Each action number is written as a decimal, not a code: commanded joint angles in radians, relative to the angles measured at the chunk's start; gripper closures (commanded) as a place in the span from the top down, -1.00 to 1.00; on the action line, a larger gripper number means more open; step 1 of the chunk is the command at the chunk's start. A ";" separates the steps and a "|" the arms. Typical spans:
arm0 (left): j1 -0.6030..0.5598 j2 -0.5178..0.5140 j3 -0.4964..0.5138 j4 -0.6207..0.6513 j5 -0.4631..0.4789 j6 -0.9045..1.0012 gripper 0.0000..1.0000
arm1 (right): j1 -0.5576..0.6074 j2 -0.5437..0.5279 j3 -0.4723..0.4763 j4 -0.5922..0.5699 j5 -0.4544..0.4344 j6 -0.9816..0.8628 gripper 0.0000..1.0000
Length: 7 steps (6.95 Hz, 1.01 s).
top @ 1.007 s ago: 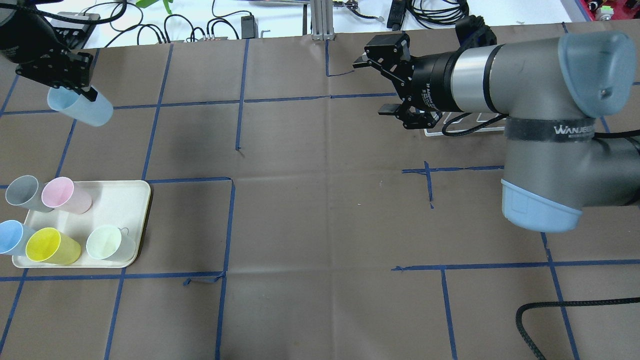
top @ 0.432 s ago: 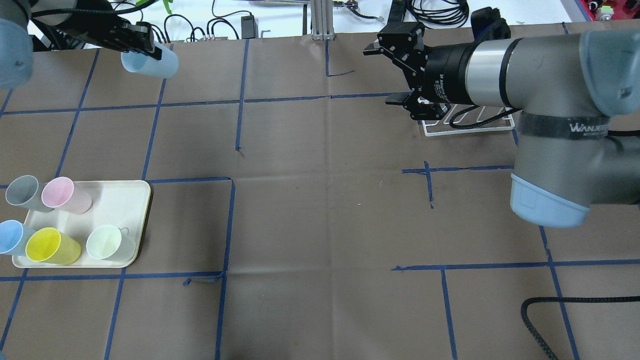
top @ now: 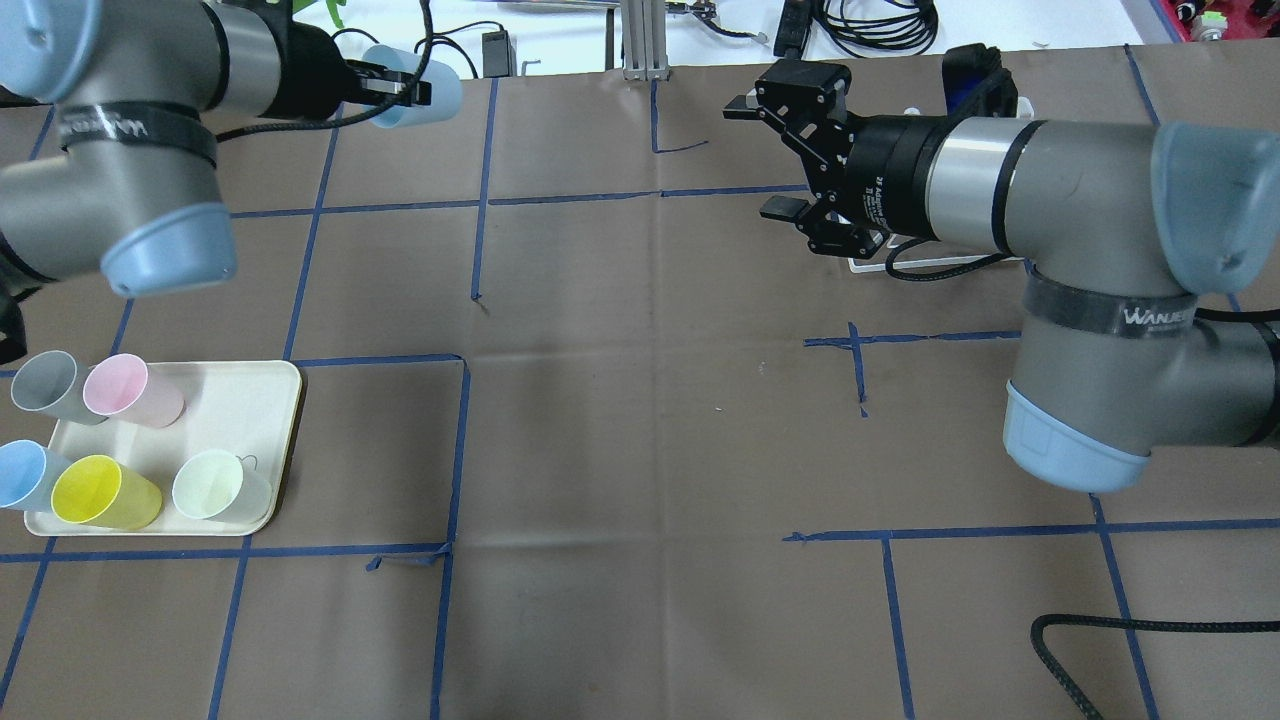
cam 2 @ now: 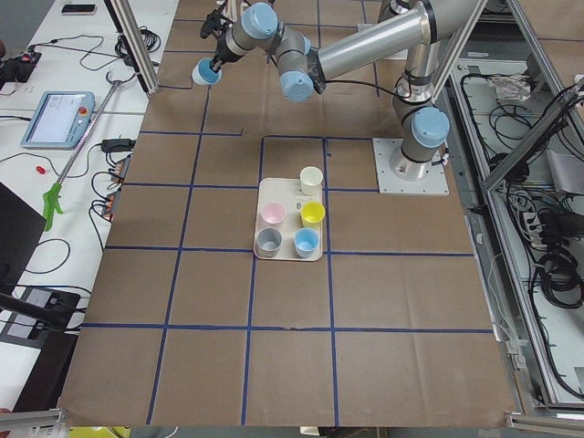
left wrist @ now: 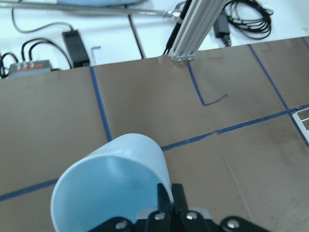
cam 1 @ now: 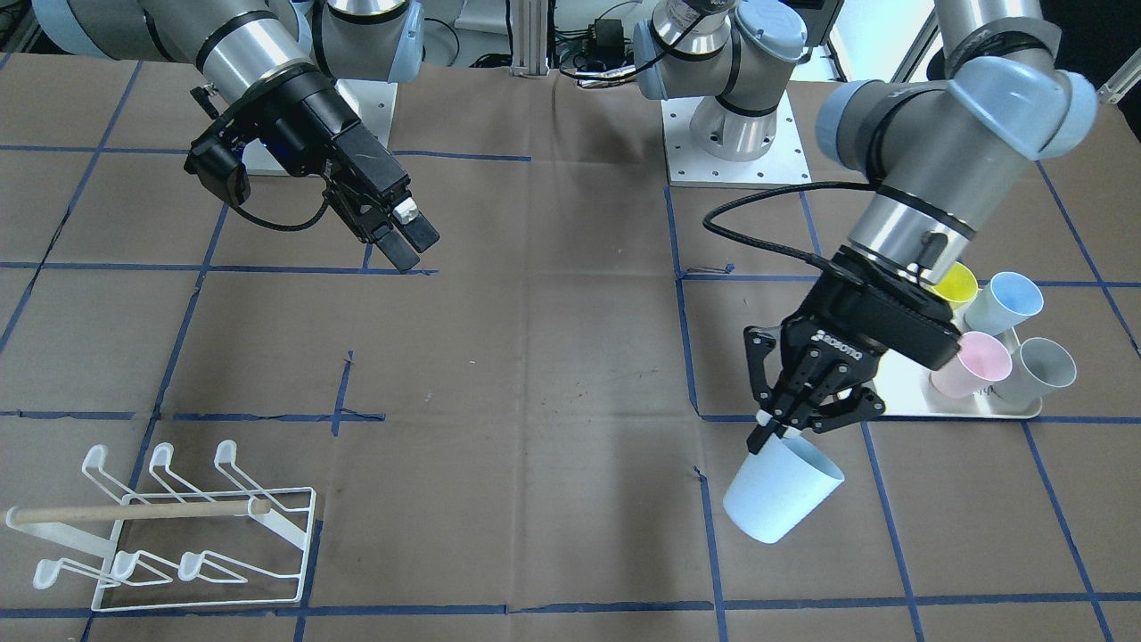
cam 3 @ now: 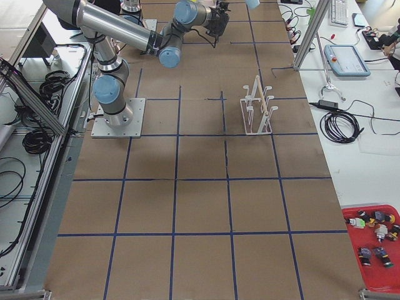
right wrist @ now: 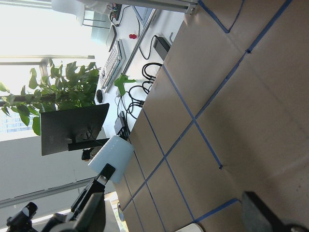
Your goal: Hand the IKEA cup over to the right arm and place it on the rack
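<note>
Closest to the robot, on its left side, a cream tray (top: 262, 395) carries five cups (top: 207, 484) standing upright: grey, pink, blue, yellow and pale green. Farther out on the other side, the right gripper (top: 757, 157) hangs above the table (top: 640, 420). Its fingers are spread wide with nothing between them, and they point across toward the left side. The white wire rack (cam 1: 160, 510) stands on the table on the robot's right, prongs up, with a wooden dowel across it. Farthest out, over the table's far side, the left gripper (cam 1: 774, 434) is pinched on the rim of the blue cup (cam 1: 783, 492), one finger inside the mouth and one outside. The cup is in the air and tilted. Its mouth faces back toward the gripper, and its closed base points toward the robot's right and somewhat downward.
</note>
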 commanded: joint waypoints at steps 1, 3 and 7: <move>-0.089 -0.016 -0.182 0.385 -0.015 -0.006 -1.00 | -0.001 0.003 0.059 -0.111 -0.006 0.186 0.98; -0.143 -0.081 -0.236 0.714 -0.009 -0.204 -1.00 | -0.002 0.045 0.061 -0.220 -0.004 0.187 0.98; -0.236 -0.232 -0.329 1.125 -0.001 -0.378 -1.00 | -0.001 0.208 0.053 -0.487 0.006 0.191 0.99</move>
